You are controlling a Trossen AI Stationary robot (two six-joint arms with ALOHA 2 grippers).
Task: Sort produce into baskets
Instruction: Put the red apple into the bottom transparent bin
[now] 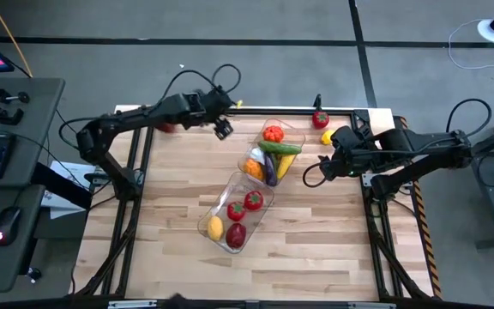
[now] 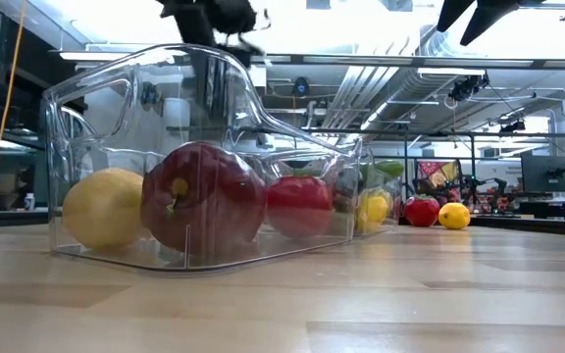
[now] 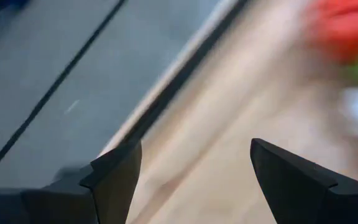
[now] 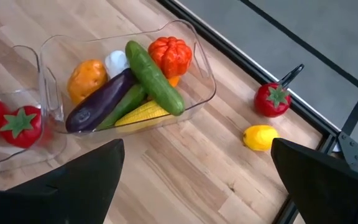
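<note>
Two clear bins lie in the middle of the table. The far bin point(image 1: 292, 136) holds a cucumber point(image 4: 154, 78), an eggplant point(image 4: 101, 99), a pumpkin point(image 4: 169, 55), garlic point(image 4: 115, 61) and corn. The near bin point(image 1: 215, 240) holds a yellow fruit, a red apple point(image 2: 204, 196) and tomatoes point(image 1: 245, 204). A loose tomato point(image 1: 320, 118) and a loose lemon point(image 1: 326, 137) rest on the table at the far right. My left gripper point(image 1: 223, 130) is open and empty, left of the far bin. My right gripper point(image 1: 322, 169) is open and empty, right of the far bin and near the loose lemon.
A red thing point(image 1: 168, 128) shows partly under my left arm at the table's far left. The table's dark frame rail point(image 4: 241, 62) runs just behind the loose tomato. Bare wood lies at the table's near edge point(image 1: 256, 279).
</note>
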